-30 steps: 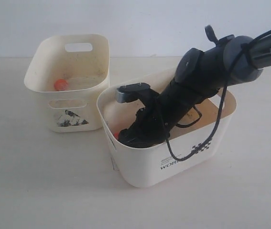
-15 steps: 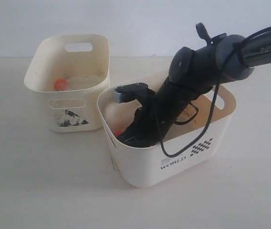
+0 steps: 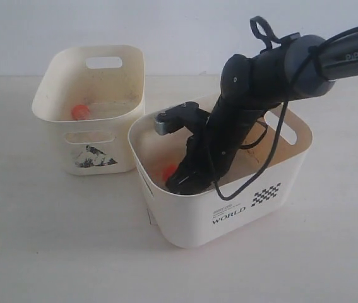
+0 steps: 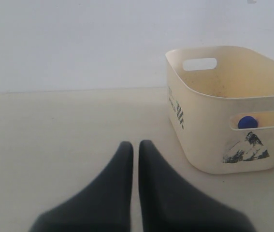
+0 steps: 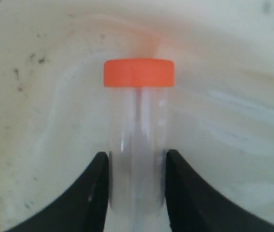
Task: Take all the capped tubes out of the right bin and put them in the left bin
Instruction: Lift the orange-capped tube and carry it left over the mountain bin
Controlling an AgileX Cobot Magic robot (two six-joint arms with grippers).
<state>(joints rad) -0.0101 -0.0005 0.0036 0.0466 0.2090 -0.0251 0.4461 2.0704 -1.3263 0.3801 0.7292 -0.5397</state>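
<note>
The tube (image 5: 137, 125), orange-capped, is sitting inside the right bin (image 3: 188, 218), its clear body being pinched below the cap by the narrowed right hand (image 5: 137, 159). The lift is calling for a straight upward pull, clearing the rim before crossing to the left bin (image 3: 55, 88), which is already holding an orange tube (image 3: 81, 112) and a blue tube (image 4: 247, 122). The left hand (image 4: 136, 147), fingers together, is hanging over the worktop (image 4: 54, 125).

Cream bins: two, namely narrow bin (image 3: 122, 148) and wide bin (image 3: 185, 218). Capped tubes: three, namely orange-capped tube (image 3: 81, 112), second orange-capped tube (image 5: 138, 130) and blue-capped tube (image 4: 247, 122).
</note>
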